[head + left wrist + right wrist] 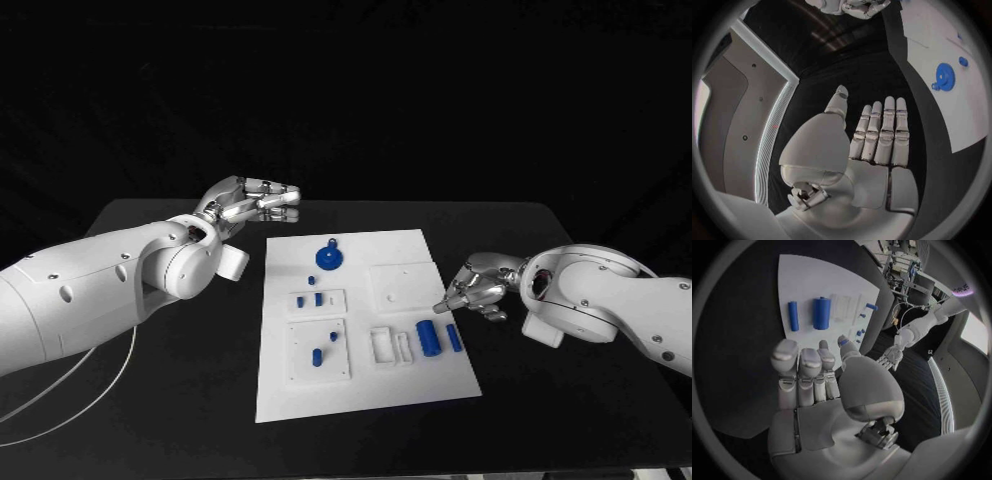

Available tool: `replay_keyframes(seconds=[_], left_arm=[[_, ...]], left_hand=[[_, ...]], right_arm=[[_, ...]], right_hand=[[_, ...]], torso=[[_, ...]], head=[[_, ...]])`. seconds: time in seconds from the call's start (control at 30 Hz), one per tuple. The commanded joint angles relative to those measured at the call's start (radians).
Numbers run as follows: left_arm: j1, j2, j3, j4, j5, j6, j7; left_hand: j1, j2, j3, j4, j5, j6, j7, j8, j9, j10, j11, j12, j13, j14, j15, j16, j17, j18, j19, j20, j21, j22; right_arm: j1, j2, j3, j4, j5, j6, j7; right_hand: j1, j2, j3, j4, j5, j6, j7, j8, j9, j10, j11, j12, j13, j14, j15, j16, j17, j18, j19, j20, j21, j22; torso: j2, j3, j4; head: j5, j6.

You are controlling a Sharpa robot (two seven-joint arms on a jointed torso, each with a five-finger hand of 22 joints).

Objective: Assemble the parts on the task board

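Hovering over the black counter [173, 420], my left robot hand [254, 203] sits just off the far left corner of the task board [411, 385], holding nothing; my left wrist camera shows its fingers [879, 132] straight and side by side with the thumb set apart, released and empty. My right robot hand [476, 290] hangs beside the board's right edge, near its middle; its fingers [801, 370] are curled shut with nothing to be seen in them, so it too looks empty.

Outward from the right robot hand, two blue cylinders lie just inside the board's right edge: a thick cylinder [427, 337] and a slimmer cylinder [454, 337] on its right, close together but apart. Left of them lies a small white frame [385, 345]; further left a raised white square [319, 350] carries two small blue pegs [316, 354]; beyond it, another small plate holds more small blue pieces [310, 298]. Toward the far end of the board, nearest my left robot hand, a blue gear [330, 257] lies flat on the white surface.
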Motion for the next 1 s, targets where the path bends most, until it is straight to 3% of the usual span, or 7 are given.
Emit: replay_keyframes(seconds=[0.03,0.13,0.23,0.4,0.63,0.77,1.0], left_arm=[[-0.003,-0.001,0.001,0.005,-0.002,0.024,0.021],[-0.005,-0.002,0.001,0.006,-0.002,0.024,0.021],[-0.006,-0.002,0.001,0.006,-0.002,0.025,0.020],[-0.006,0.000,0.001,0.005,-0.002,0.028,0.018],[-0.007,0.002,0.001,0.006,-0.004,0.028,0.017],[-0.007,0.002,0.001,0.006,-0.004,0.028,0.018],[-0.007,0.001,0.001,0.007,-0.005,0.030,0.017]], left_hand=[[-0.001,-0.007,0.002,0.006,-0.004,-0.008,-0.002,0.005,0.000,-0.006,0.001,-0.003,0.000,-0.007,-0.002,-0.005,-0.002,-0.017,-0.005,0.001,-0.004,-0.002],[-0.002,-0.007,0.001,0.007,-0.004,-0.009,-0.001,0.006,0.000,-0.005,0.001,-0.003,0.000,-0.006,-0.003,-0.005,-0.003,-0.015,-0.004,0.002,-0.004,-0.004],[-0.003,-0.005,0.001,0.008,-0.004,-0.009,0.000,0.006,0.000,-0.004,0.002,-0.003,0.000,0.000,-0.003,-0.004,-0.002,-0.015,-0.003,0.002,-0.004,-0.005],[-0.008,-0.004,-0.001,0.013,-0.003,-0.011,0.001,0.006,0.000,0.001,0.003,-0.003,0.000,0.019,-0.008,-0.004,-0.001,-0.016,0.002,-0.002,-0.002,-0.007],[-0.014,-0.003,-0.002,0.018,-0.003,-0.012,0.001,0.006,0.000,0.013,0.003,-0.003,0.000,0.035,-0.013,-0.004,0.000,-0.020,0.009,-0.008,0.001,-0.009],[-0.015,-0.004,-0.003,0.019,-0.003,-0.012,0.001,0.006,0.000,0.013,0.003,-0.003,0.000,0.030,-0.012,-0.004,-0.001,-0.021,0.009,-0.008,0.001,-0.010],[-0.017,-0.004,-0.002,0.021,-0.004,-0.013,0.001,0.006,0.000,0.013,0.003,-0.003,0.000,0.025,-0.011,-0.004,-0.001,-0.020,0.009,-0.007,0.001,-0.012]], right_arm=[[-0.004,-0.001,-0.002,0.012,-0.004,0.028,-0.086],[-0.007,0.000,-0.002,0.021,-0.006,0.064,-0.110],[-0.010,0.003,-0.003,0.031,-0.009,0.089,-0.128],[-0.013,0.012,-0.004,0.044,-0.018,0.125,-0.159],[-0.016,0.024,-0.014,0.055,-0.039,0.170,-0.199],[-0.016,0.033,-0.023,0.055,-0.066,0.173,-0.213],[-0.017,0.048,-0.036,0.049,-0.129,0.154,-0.229]], right_hand=[[-0.013,-0.004,-0.008,0.007,0.012,-0.011,-0.001,0.001,-0.003,0.005,0.002,0.002,0.004,0.008,0.003,0.004,0.005,-0.009,0.020,-0.003,0.013,0.109],[-0.035,-0.006,-0.022,0.028,0.049,-0.013,0.000,0.002,-0.006,0.011,0.002,0.013,0.012,0.011,0.003,0.015,0.016,-0.010,0.023,-0.002,0.038,0.114],[-0.038,0.009,-0.069,0.053,0.080,-0.021,0.005,0.003,-0.025,0.013,0.005,0.015,0.018,0.011,0.005,0.019,0.023,-0.008,0.020,0.001,0.056,0.115],[-0.049,0.022,-0.112,0.083,0.070,-0.024,0.004,0.002,-0.048,0.015,0.005,0.014,0.022,0.011,0.006,0.022,0.028,-0.007,0.016,0.001,0.067,0.115],[-0.056,0.033,-0.157,0.103,0.070,-0.029,0.006,0.001,-0.054,0.015,0.007,0.013,0.025,0.012,0.007,0.024,0.031,-0.007,0.013,0.002,0.075,0.116],[-0.055,0.039,-0.177,0.106,0.071,-0.031,0.006,0.002,-0.055,0.016,0.007,0.012,0.026,0.012,0.007,0.024,0.031,-0.007,0.013,0.003,0.077,0.115],[-0.070,0.028,-0.192,0.114,0.051,-0.040,0.009,0.002,-0.055,0.015,0.009,0.012,0.026,0.012,0.008,0.023,0.030,-0.007,0.013,0.003,0.079,0.116]], torso=[[-0.003,0.0002,0.0005],[-0.002,-0.0009,0.0010],[-0.002,-0.0015,0.0000],[-0.001,-0.0013,0.0008],[-0.002,-0.0021,-0.0003],[-0.002,-0.0019,0.0001],[-0.001,-0.0021,0.0008]], head=[[0.000,-0.004],[0.000,-0.005],[0.003,-0.005],[0.003,-0.007],[0.004,-0.012],[0.005,-0.014],[0.005,-0.013]])
